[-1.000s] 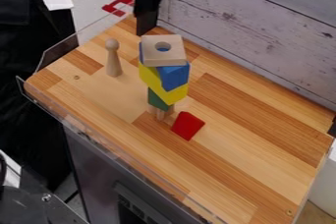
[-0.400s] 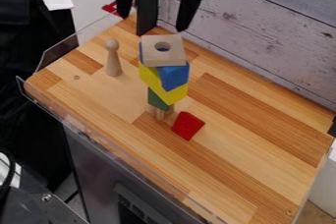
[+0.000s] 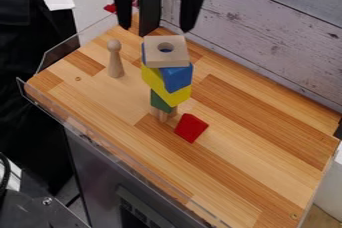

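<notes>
"Where's the gripper (image 3: 156,28)?"

"At the far side, high up, nearest the stack's top. Its two fingers hang downward, spread well apart, gripping nothing."

"And the stack (image 3: 167,79)?"

"Left of the tabletop's (image 3: 260,137) middle. Its long axis runs upright. A pale wooden block (image 3: 167,60) crowns it, hole facing up, over a blue block (image 3: 178,78), a yellow block (image 3: 175,95) and a green block (image 3: 160,103). They're turned unevenly; the yellow one points a corner towards the near side."

"Anything beside it?"

"A wooden peg (image 3: 115,62) stands upright to the left, rounded head up. A red block (image 3: 192,128) lies to the right and near side of the stack's foot, set at a slant; I can't tell its long axis."
</notes>
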You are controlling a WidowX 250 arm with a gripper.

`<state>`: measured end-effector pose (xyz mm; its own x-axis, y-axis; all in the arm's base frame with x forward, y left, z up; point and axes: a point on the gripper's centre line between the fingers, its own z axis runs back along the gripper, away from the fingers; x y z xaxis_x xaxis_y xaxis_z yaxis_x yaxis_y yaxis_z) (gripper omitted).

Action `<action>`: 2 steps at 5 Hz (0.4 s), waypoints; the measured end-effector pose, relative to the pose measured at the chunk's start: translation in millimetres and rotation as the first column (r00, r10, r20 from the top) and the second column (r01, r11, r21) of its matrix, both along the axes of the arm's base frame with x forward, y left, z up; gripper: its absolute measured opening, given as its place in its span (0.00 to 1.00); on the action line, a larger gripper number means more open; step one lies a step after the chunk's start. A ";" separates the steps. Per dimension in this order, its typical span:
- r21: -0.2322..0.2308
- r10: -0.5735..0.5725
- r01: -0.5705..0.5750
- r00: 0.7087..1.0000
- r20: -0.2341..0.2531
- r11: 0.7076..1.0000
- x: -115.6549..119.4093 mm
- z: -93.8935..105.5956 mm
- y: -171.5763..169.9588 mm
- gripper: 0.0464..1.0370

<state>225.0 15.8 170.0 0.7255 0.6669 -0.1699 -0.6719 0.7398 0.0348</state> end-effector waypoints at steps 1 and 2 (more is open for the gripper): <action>-0.052 -0.059 0.059 0.998 0.005 0.997 -3.2 2.7 0.3 0.96; -0.025 -0.129 0.129 0.992 0.006 0.991 -3.3 2.5 2.8 0.96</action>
<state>221.8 18.6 172.6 0.8058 0.5635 -0.1820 -0.5711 0.8208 0.0124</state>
